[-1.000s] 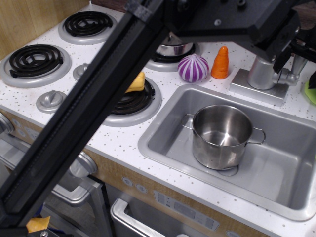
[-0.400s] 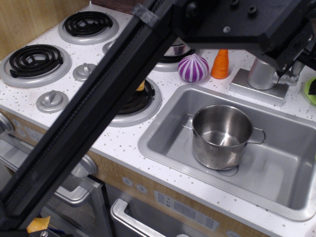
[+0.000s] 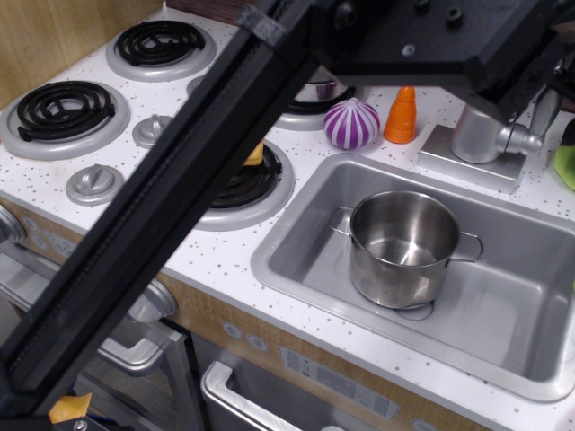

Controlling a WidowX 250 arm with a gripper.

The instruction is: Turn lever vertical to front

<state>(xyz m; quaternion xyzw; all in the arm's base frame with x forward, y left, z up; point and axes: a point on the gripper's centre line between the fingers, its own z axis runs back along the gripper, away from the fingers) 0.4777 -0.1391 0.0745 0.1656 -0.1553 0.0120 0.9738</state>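
The lever (image 3: 524, 139) is a short silver handle standing upright at the right of the faucet column (image 3: 476, 135) behind the sink. The column stands on a grey base plate (image 3: 449, 154). My black gripper (image 3: 532, 90) hangs just above the column and lever, at the top right. Its black body hides its fingertips, so I cannot tell whether the jaws are open or shut. Nothing shows held in it. My arm (image 3: 180, 206) crosses the picture diagonally from the lower left.
A steel pot (image 3: 402, 247) stands in the sink (image 3: 296, 260). A purple-striped toy bulb (image 3: 351, 123) and an orange carrot (image 3: 402, 115) lie left of the faucet. A yellow piece (image 3: 256, 154) sits on the near burner. Stove knobs (image 3: 94, 182) are at left. A green thing (image 3: 566, 166) is at the right edge.
My gripper has lifted slightly up and away from the lever. The lever, partly covered before, now shows clear, still pointing up.
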